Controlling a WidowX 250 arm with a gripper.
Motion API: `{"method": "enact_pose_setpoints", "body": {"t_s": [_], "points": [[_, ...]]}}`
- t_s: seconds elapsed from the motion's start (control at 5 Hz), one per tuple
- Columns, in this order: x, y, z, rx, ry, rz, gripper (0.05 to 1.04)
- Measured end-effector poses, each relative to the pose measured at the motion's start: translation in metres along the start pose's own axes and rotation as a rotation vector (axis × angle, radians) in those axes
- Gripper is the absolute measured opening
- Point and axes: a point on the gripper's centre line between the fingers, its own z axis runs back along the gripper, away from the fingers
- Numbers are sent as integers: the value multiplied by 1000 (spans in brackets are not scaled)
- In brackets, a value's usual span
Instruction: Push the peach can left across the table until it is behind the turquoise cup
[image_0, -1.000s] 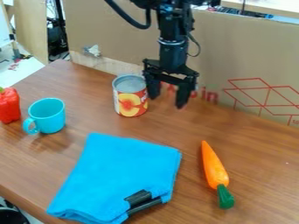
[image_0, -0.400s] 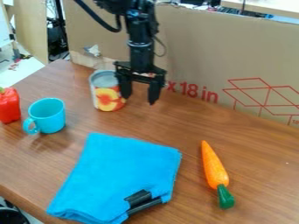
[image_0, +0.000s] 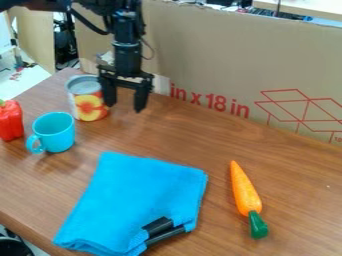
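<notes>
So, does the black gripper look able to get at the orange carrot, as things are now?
Probably yes. The gripper is open with nothing between its fingers, and the carrot lies uncovered on the table, apart from the blue cloth. The can is beside the gripper, on the side away from the carrot.

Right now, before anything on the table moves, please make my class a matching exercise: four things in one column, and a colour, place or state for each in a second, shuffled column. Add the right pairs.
Things
1. Carrot
2. Cup
3. Can
4. Cloth

Descriptions
A. Folded, with black pieces at one edge
B. Upright, right next to the gripper
C. Orange, with a green end
D. Turquoise, beside the red pepper

Right pairs: 1-C, 2-D, 3-B, 4-A
</notes>
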Motion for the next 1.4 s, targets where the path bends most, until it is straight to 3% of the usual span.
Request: {"method": "enact_pose_setpoints", "body": {"t_s": [0.2,0.4,0.6,0.8,1.0,1.2,1.4], "points": [[-4,23,0,23,87,3,1001],[-15,26,1,31,172,-22,1001],[-21,29,2,26,207,-27,1001],[-31,35,23,51,160,-5,1001],[-48,27,58,53,35,-15,1001],[-67,-17,84,31,-70,-124,1001],[-97,-58,103,42,-89,-200,1001]]}}
